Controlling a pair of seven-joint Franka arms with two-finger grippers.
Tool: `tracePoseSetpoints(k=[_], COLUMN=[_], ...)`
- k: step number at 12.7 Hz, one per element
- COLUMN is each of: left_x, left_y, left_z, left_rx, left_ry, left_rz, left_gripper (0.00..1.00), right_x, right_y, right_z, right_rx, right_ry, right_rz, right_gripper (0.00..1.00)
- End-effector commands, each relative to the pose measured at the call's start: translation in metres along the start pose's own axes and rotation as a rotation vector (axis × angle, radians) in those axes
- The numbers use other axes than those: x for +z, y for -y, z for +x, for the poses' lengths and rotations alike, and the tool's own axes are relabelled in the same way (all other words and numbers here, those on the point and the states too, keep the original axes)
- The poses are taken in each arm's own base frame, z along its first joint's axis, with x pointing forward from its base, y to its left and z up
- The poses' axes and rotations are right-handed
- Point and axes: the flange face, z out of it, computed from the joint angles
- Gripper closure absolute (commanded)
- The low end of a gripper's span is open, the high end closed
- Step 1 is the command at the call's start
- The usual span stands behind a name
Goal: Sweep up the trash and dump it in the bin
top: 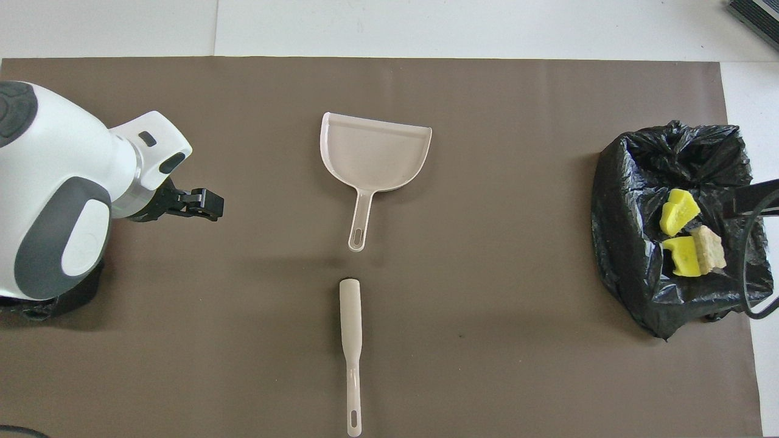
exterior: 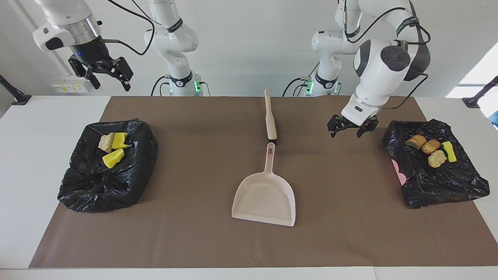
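My left gripper (exterior: 347, 128) hangs empty with its jaws wide apart over the mat (exterior: 194, 241), just beside the bin (exterior: 447, 186) at my left end; four scraps of trash (exterior: 430, 149) already lie in it. My right gripper (exterior: 102, 74), also spread and empty, waits high above the other bin (exterior: 97, 190), which holds three scraps (exterior: 113, 149). Toward the middle from my left gripper, the dustpan (exterior: 264, 198) and brush (exterior: 269, 116) lie flat in line, handles easy to reach. I read no writing.

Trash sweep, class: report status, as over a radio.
Left pincer open, empty, over the mat. Right pincer open, waiting. Trash sits in both bags; dustpan empty. Nothing in the way.
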Motion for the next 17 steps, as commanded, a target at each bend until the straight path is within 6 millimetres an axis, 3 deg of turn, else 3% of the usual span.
tracePoseSetpoints(k=[1, 5, 9, 14, 17], left_x=[-0.034, -0.083, -0.122, -0.15, -0.147], left_y=[0.03, 0.061, 0.079, 0.074, 0.072], left_z=[-0.017, -0.028, -0.049, -0.066, -0.073], left_rx=[0.035, 0.009, -0.021, -0.022, -0.019], left_ry=[0.012, 0.018, 0.025, -0.031, -0.054], left_rz=[0.003, 0.002, 0.003, 0.0, -0.006], left_gripper=[0.0, 0.0, 0.0, 0.0, 0.0], right_x=[-0.001, -0.001, -0.001, -0.002, -0.001], right_y=[0.0, 0.0, 0.001, 0.001, 0.0], right_z=[-0.005, -0.005, -0.006, -0.006, -0.005], right_rx=[0.01, 0.01, 0.008, 0.008, 0.01], right_ry=[-0.001, -0.001, -0.001, -0.002, -0.001], right_rz=[0.018, 0.017, 0.018, 0.018, 0.017], right_gripper=[0.0, 0.0, 0.0, 0.0, 0.0])
